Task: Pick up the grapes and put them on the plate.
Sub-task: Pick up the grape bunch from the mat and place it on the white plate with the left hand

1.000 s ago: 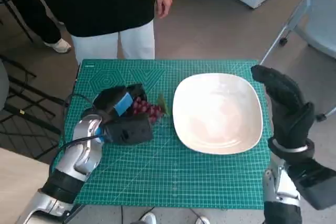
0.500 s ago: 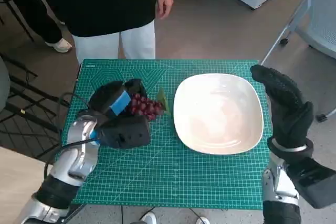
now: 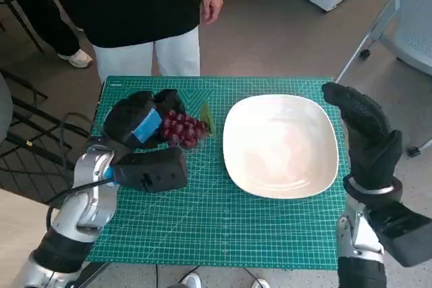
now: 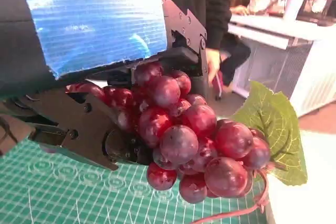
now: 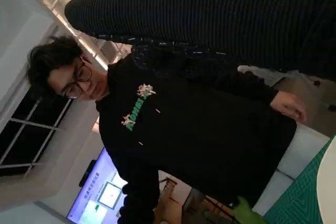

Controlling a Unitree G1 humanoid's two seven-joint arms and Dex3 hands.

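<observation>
— One bunch of grapes (image 3: 182, 128), dark red with a green leaf (image 3: 206, 121) at its side. Where is it?

— In the left robot hand (image 3: 138, 121), over the far left part of the counter (image 3: 202, 234), just beside the plate (image 3: 280, 145) but not over it. The leaf points toward the far side of the counter.

— Is it really held, or only touched?

— Held. In the left wrist view the black fingers (image 4: 79, 124) close round the bunch from behind and below, the blue tape (image 4: 94, 14) on the hand's back sits above it, and the grapes (image 4: 184, 135) hang clear of the green mat (image 4: 63, 192), with the leaf (image 4: 275, 129) sticking out on the plate's side.

— And the other one?

— The right robot hand (image 3: 364, 136), in its black knitted glove, stands upright at the right edge of the plate with nothing in it, the fingers extended and reaching toward the far side. In its own wrist view the glove (image 5: 220, 14) is only a dark band.

— The plate?

— White, rounded square, lying on the right half of the mat with nothing on it.

— Anyone nearby?

— A person (image 3: 142, 11) in a black top and white trousers stands at the far edge of the counter, one hand (image 3: 211, 1) hanging down; the right wrist view shows the same person (image 5: 184, 129).
</observation>
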